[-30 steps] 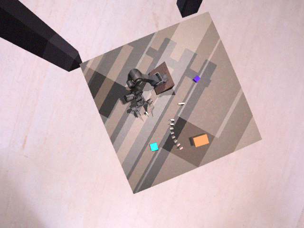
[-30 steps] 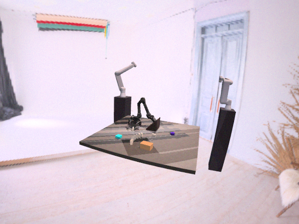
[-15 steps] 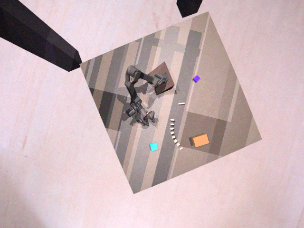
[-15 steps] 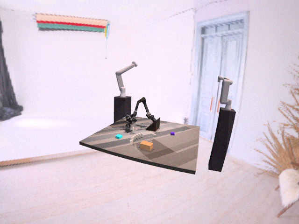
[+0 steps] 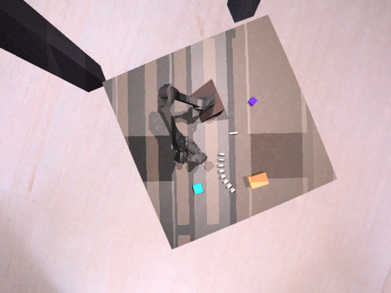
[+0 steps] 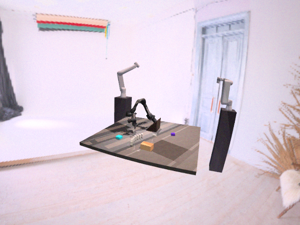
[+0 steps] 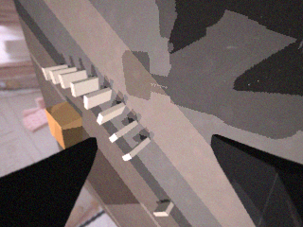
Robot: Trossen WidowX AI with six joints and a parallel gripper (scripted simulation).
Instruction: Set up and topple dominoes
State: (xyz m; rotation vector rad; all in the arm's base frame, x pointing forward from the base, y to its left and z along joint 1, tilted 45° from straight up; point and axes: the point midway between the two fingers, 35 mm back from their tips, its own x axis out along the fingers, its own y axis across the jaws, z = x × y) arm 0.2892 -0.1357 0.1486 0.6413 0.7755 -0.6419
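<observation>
Gripper (image 5: 198, 157) (image 6: 133, 123) (image 7: 154, 141) fingers open, nothing betw. them; posn. above tabletop (image 5: 271, 119) (image 6: 179, 150) (image 7: 189, 189), apart from domino row (image 5: 221, 171) (image 6: 136, 138) (image 7: 98, 97). Row: 8 pcs., upright, curved at one end. Loose domino (image 5: 233, 133) (image 6: 154, 135) (image 7: 163, 209) lay flat beyond straight end, apart from row. Orange blk. (image 5: 258, 180) (image 6: 146, 146) (image 7: 64, 124) sat nr. curved end; cyan blk. (image 5: 198, 188) (image 6: 118, 137) on opp. side.

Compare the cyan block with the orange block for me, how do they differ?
The cyan block is bright blue-green, while the orange block is orange. The cyan block is smaller; the orange block is larger. From above, the cyan block looks nearly square, the orange block plainly oblong. Both rest on the striped table.
</observation>
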